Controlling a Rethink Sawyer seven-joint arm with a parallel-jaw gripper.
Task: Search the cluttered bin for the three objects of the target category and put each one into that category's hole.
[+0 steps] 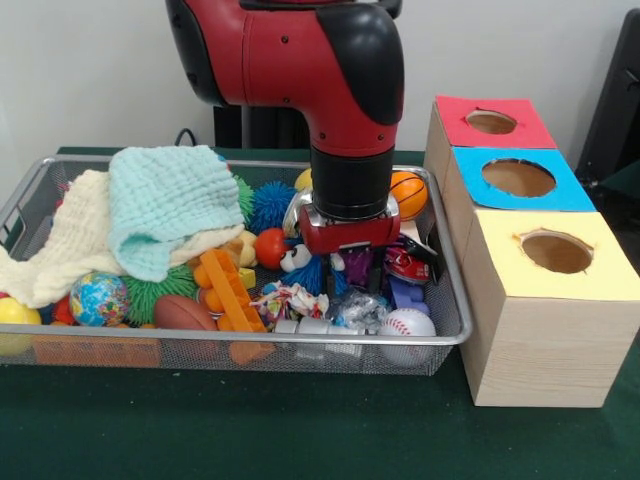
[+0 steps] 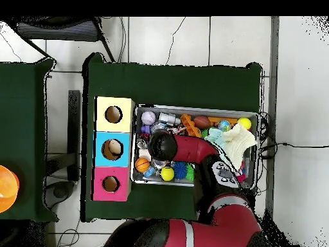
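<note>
The silver wire-mesh bin (image 1: 445, 335) holds a heap of toys and cloths; it also shows in the overhead view (image 2: 193, 107). My gripper (image 1: 349, 240) is lowered into the bin's right half, its red body just above a purple toy (image 1: 356, 267) and a red and white toy (image 1: 405, 264). Its lower end is buried in the clutter. In the overhead view the arm's wrist (image 2: 162, 146) covers it. A baseball (image 1: 407, 323), a basketball (image 1: 408, 193), a red ball (image 1: 270, 247), a brown football (image 1: 185, 313) and a globe ball (image 1: 99, 298) lie in the bin.
Three wooden boxes with holed tops stand right of the bin: red (image 1: 490, 122), blue (image 1: 520, 178), yellow (image 1: 555, 252). A mint cloth (image 1: 165, 205) and a cream cloth (image 1: 60, 250) cover the bin's left part. Orange plastic pieces (image 1: 225, 290) lie mid-bin.
</note>
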